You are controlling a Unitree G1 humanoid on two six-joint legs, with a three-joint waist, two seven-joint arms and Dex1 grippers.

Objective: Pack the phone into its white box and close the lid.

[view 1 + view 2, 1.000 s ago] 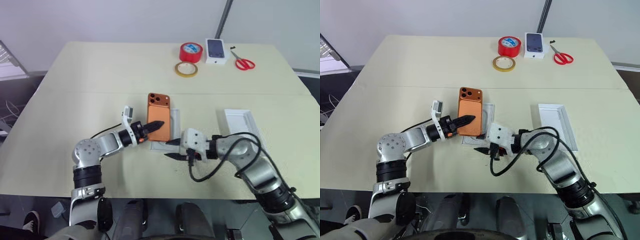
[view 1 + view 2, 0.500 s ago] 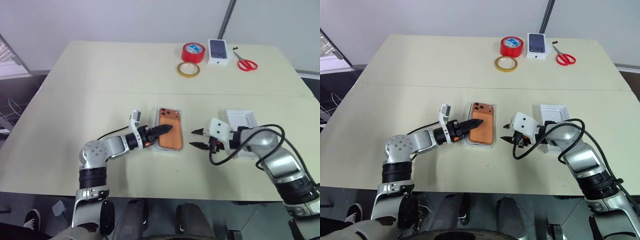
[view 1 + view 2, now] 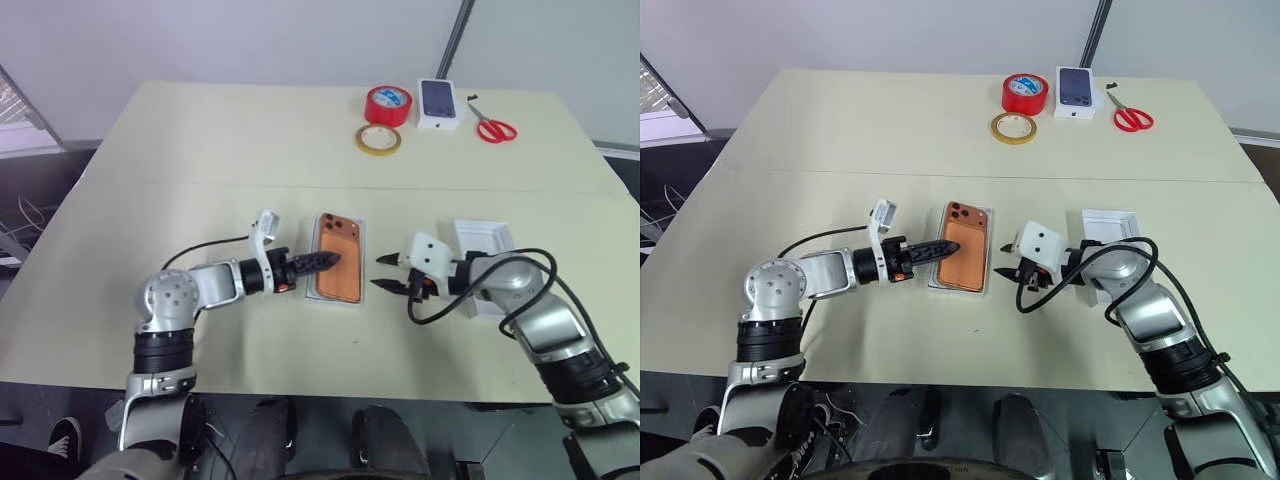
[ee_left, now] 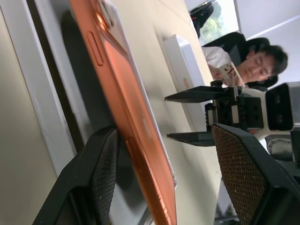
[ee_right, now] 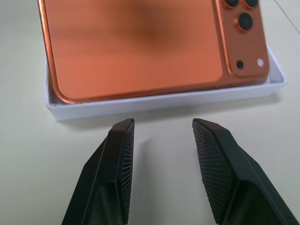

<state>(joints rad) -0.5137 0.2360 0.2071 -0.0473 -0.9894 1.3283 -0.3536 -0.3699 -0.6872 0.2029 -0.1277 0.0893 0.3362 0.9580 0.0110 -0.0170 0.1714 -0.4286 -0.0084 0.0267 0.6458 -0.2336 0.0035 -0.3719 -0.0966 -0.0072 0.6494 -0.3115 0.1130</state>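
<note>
Centrally, we see the phone (image 3: 339, 269) lying camera-side up in the white box (image 3: 986, 275), one long edge tilted above the wall. Our left gripper (image 3: 322, 263) straddles that edge with fingers spread, gripping nothing. Just beside the box's opposite wall, our right gripper (image 3: 385, 272) hovers with fingers parted and empty, bare table (image 3: 200, 150) between. Beyond it lies the lid (image 3: 484, 237), well apart from the box. Far from the box sit tape rolls (image 3: 385, 105), a carton (image 3: 438, 103) and scissors (image 3: 491, 128).
</note>
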